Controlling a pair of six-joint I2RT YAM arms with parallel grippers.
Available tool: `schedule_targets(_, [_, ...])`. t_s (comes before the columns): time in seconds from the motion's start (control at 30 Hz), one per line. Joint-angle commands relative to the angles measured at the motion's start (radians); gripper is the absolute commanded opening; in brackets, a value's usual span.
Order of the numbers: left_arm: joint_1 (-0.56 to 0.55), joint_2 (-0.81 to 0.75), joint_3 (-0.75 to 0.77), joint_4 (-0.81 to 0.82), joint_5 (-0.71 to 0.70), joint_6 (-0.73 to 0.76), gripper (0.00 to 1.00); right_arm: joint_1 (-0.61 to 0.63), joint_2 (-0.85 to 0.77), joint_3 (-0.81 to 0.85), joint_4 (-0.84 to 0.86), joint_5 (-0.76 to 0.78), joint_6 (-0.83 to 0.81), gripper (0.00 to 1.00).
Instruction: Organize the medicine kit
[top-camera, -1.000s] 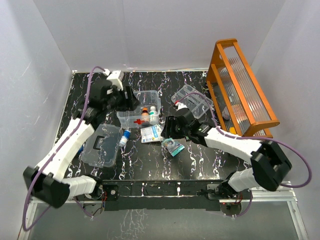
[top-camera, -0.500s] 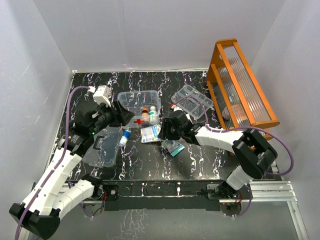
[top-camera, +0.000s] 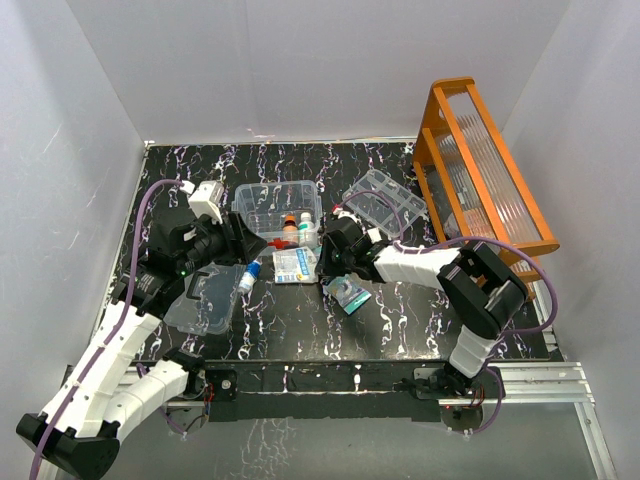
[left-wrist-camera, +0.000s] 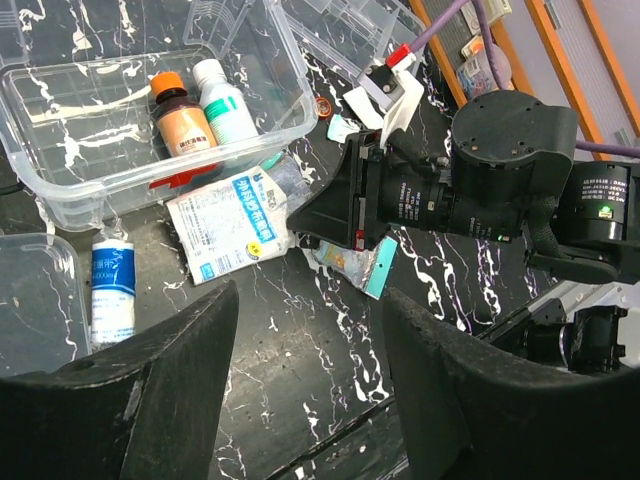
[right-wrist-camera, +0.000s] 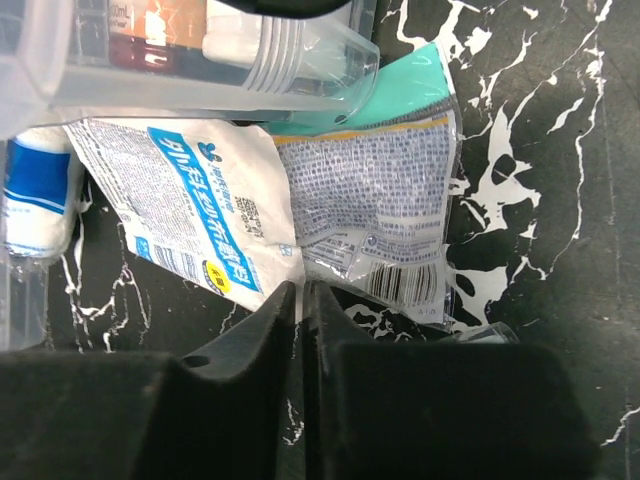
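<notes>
The medicine kit's clear box (top-camera: 279, 208) with a red cross stands mid-table, an orange-capped bottle (left-wrist-camera: 180, 116) and a green-white bottle (left-wrist-camera: 226, 100) inside it. Its lid (top-camera: 205, 293) with a black handle lies to the left, and the divided tray (top-camera: 385, 200) lies to the right. A white-and-blue sachet (top-camera: 293, 265) lies in front of the box on a grey printed packet (right-wrist-camera: 370, 200). My right gripper (right-wrist-camera: 300, 290) is shut on the sachet's (right-wrist-camera: 190, 200) near corner. Above the table between lid and box, my left gripper (left-wrist-camera: 310, 300) hangs open and holds nothing.
A small blue-and-white bottle (top-camera: 250, 276) lies beside the lid. A teal-edged packet (top-camera: 348, 295) lies just near of the right gripper. The tall orange rack (top-camera: 485, 175) stands along the right edge. White walls close in the table.
The right gripper's jaws have closed on the sachet's corner. The left arm has drawn back from over the box toward the lid, its jaws still open.
</notes>
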Motion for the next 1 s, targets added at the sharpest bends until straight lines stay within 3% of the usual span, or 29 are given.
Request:
schedule_targets(0.0, [-0.003,-0.023,-0.002,-0.001,0.041,0.043,0.59,0.006,-0.021,0.023,0.064,-0.013,0.056,0.01])
schedule_targets(0.27, [-0.004,-0.048,-0.066,0.049,0.085,0.063,0.61,0.006,-0.111,-0.038,0.079,-0.075,0.126,0.0])
schedule_targets(0.3, [-0.004,-0.046,-0.068,0.05,0.087,0.066,0.61,0.006,-0.113,-0.037,0.072,-0.071,0.13,0.05])
schedule_targets(0.43, [-0.004,-0.041,-0.069,0.033,0.058,0.067,0.61,0.005,-0.092,0.037,-0.013,-0.07,0.122,0.42])
schedule_targets(0.53, [-0.004,-0.042,-0.052,0.012,0.03,0.061,0.61,0.006,-0.065,0.096,-0.091,-0.038,0.135,0.48])
schedule_targets(0.77, [-0.003,-0.05,-0.037,0.016,0.001,0.053,0.62,0.004,0.013,0.141,-0.14,-0.059,0.278,0.46])
schedule_targets(0.9, [-0.005,-0.034,-0.026,0.01,0.007,0.046,0.62,0.009,0.009,0.21,-0.292,0.123,0.295,0.49])
schedule_targets(0.97, [-0.004,-0.027,-0.021,0.002,0.012,0.037,0.61,0.003,-0.036,0.177,-0.217,0.08,0.279,0.52])
